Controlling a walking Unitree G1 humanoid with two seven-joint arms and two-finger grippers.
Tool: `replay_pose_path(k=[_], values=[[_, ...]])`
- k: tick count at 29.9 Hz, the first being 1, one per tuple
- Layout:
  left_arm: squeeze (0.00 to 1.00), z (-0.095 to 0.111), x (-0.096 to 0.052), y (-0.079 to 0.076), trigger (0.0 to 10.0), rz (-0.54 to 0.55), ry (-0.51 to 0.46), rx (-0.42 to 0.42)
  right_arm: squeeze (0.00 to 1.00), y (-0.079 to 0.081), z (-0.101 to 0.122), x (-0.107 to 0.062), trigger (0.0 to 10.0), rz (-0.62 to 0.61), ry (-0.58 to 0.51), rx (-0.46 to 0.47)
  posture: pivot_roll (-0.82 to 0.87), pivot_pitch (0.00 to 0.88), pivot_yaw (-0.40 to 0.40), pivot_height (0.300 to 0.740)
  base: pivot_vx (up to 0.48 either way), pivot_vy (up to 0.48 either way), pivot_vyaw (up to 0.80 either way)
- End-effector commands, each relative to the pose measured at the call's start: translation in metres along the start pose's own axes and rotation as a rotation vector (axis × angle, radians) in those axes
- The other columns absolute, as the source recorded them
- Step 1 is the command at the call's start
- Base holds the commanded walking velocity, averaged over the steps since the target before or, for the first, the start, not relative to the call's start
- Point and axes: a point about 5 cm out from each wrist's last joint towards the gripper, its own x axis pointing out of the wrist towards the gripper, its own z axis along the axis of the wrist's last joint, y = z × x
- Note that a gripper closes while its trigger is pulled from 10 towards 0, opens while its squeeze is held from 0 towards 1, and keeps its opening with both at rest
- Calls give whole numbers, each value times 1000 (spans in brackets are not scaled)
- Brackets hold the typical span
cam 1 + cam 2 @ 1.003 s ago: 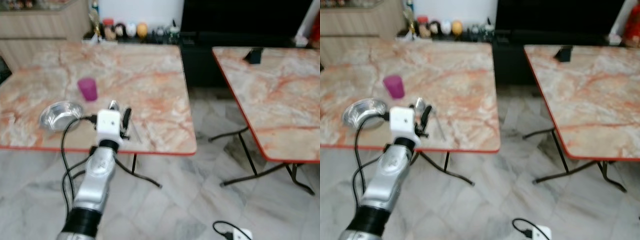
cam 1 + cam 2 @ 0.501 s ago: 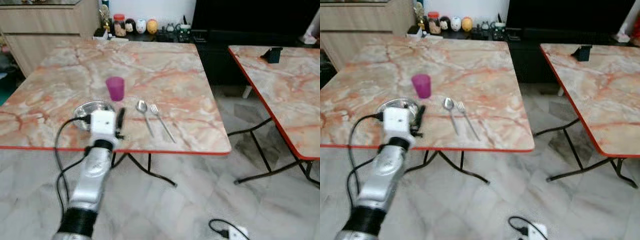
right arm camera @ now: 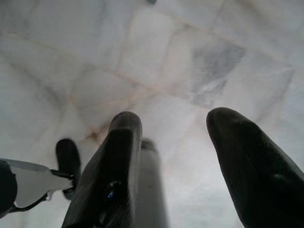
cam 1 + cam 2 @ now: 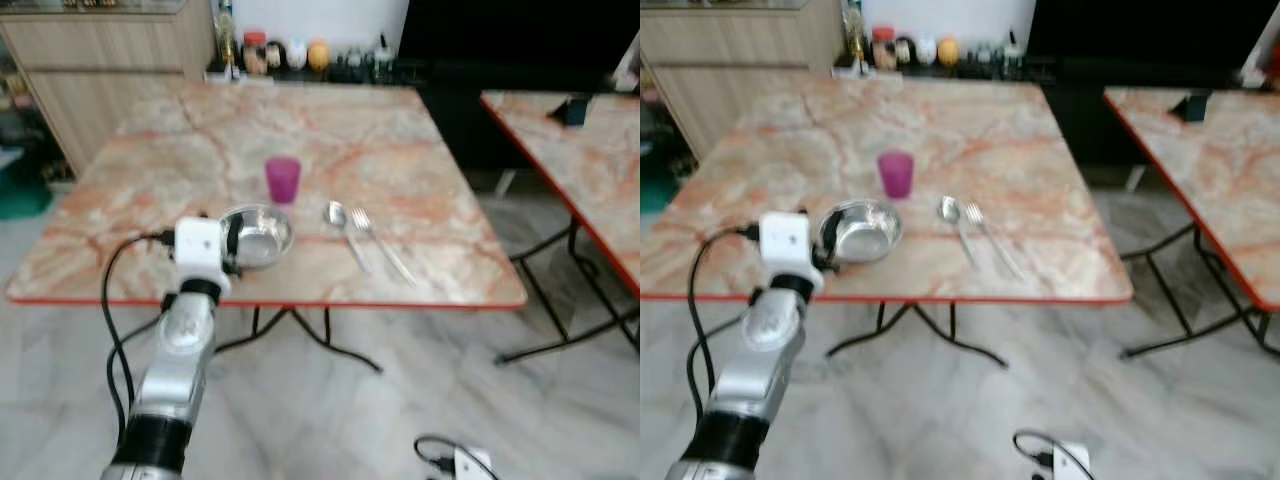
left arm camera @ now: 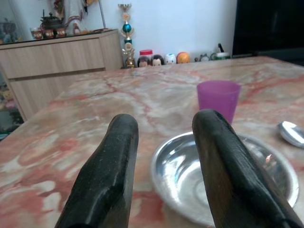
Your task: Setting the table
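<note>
The marble table [image 4: 150,170] fills the upper left of the frame, carrying at centre a steel bowl [image 4: 258,236], purple cup [image 4: 283,180], spoon [image 4: 343,228] and fork [image 4: 382,244] grouped as one place setting, while the left gripper [image 4: 228,242], fingers spread and empty, hovers at the bowl's rim, probably for adjustment, and the right gripper [image 3: 175,156], likewise spread, hangs over floor.

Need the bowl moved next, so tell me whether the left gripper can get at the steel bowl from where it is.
Probably yes. The left gripper is open and raised at the table's near edge, pointing level over it, with the steel bowl below and to the right. Nothing lies between them; the purple cup stands behind the bowl.
</note>
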Motion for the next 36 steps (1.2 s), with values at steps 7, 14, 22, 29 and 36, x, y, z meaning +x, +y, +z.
replay_pose_path(k=[7,14,22,29,36], values=[[0,3,1,-10,10000,-32,-15,5,0,-9,-6,-2,10000,-21,19,-3,124,0,-50,731,0,337,0],[0,1,-2,-22,10000,-129,-2,-37,0,-9,-6,-2,10000,-17,21,-8,125,0,-48,731,0,0,0],[0,1,-2,-24,10000,-150,4,-59,0,-9,-6,-2,10000,-15,18,-11,129,0,-50,731,0,0,0],[0,3,-2,-24,10000,-162,-7,-58,0,-9,-5,-2,10000,-15,16,-9,131,0,-54,731,0,0,0],[0,2,-2,-24,10000,-158,-4,-56,0,-9,-5,-2,10000,-16,16,-7,132,0,-57,731,212,0,0]])
